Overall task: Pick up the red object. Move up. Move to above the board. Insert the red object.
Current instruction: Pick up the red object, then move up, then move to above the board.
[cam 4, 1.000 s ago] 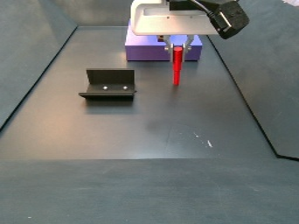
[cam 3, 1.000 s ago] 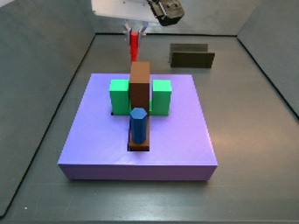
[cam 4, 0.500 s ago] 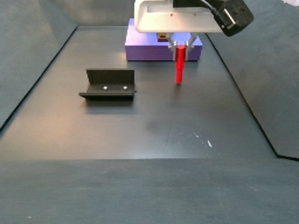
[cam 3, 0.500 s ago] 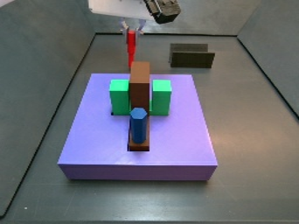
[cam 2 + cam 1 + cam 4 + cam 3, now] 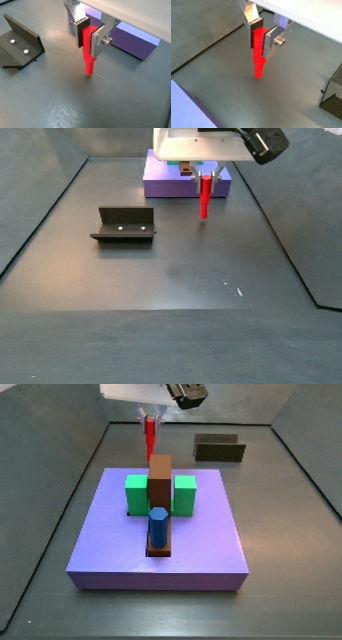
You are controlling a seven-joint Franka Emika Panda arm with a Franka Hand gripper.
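Note:
The red object is a thin bright red peg, held upright in my gripper, clear of the grey floor. It also shows in a wrist view and in both side views. The gripper is shut on its upper end, and the lower end hangs free. The purple board carries green blocks, a brown bar and a blue hexagonal peg. My gripper hangs just beyond the board's far edge. In a side view the board lies behind the gripper.
The dark fixture stands on the floor to one side; it also shows in a side view and a wrist view. Grey walls bound the floor on the sides.
My gripper has risen and moved a little toward the board, carrying the red object with it. Nothing else has moved.

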